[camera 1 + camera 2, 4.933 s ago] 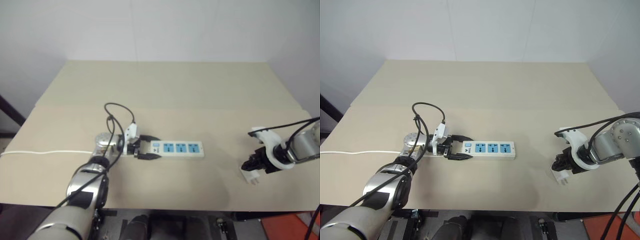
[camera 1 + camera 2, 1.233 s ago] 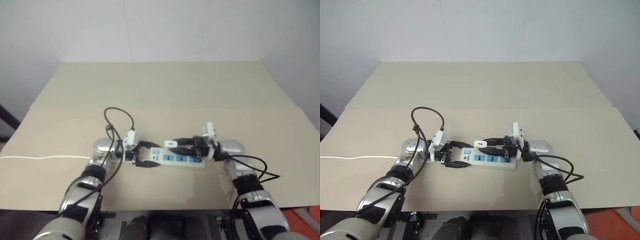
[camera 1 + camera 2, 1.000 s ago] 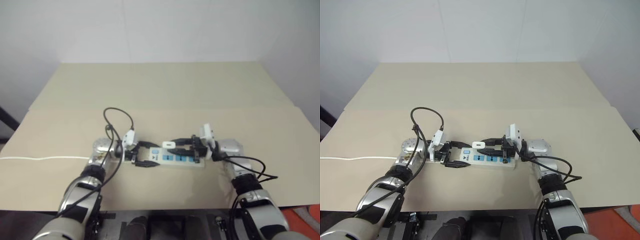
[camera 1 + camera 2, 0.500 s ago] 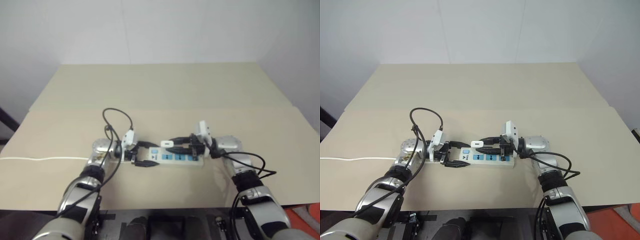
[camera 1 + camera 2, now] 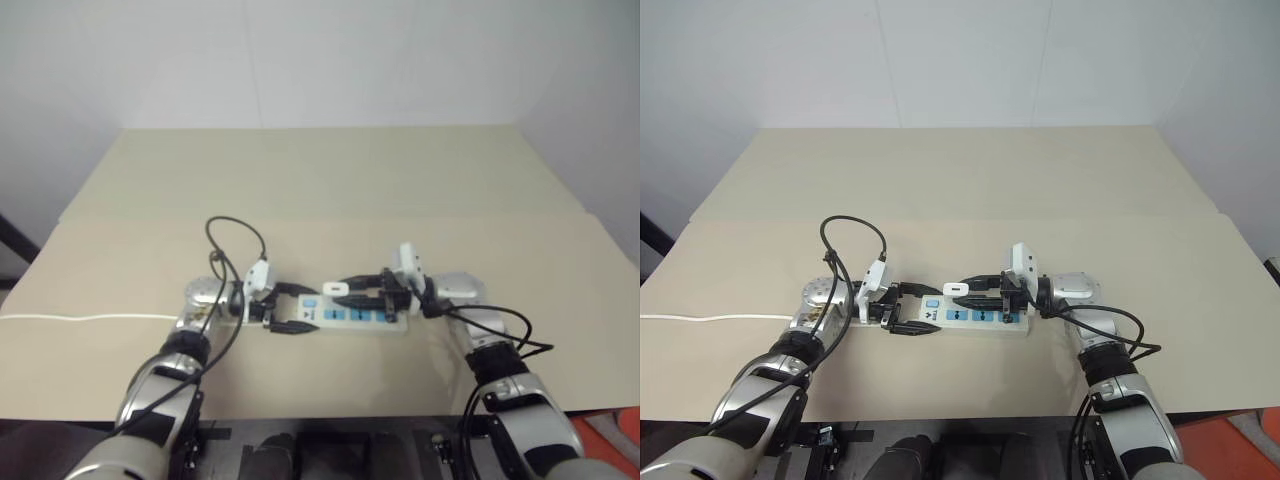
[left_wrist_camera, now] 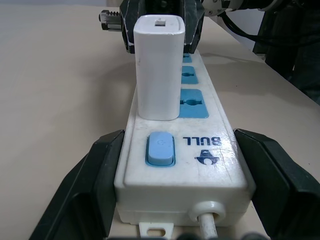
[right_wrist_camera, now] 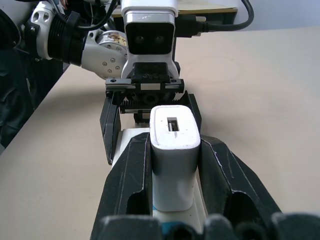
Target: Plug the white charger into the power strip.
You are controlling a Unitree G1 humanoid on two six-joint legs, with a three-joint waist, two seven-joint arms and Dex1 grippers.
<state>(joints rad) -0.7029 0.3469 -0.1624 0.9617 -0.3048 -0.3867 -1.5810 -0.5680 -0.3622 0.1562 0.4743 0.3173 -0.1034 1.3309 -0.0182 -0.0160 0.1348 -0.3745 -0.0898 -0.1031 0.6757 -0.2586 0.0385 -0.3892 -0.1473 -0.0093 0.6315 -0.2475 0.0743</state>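
Now the right gripper is clamping the charger upright over the strip's first socket, in the tabletop's front half, while the left gripper's open fingers are bracketing the switch end.

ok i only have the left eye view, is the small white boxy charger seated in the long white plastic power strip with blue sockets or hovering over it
observer: left wrist view shows the white charger upright with its base down on the power strip; no prongs show beneath it
operator: which socket
observer: the one nearest the blue switch, at the cord end
operator: is the right gripper holding it
observer: yes, in the right wrist view the right gripper has its black fingers pressed against both sides of the charger
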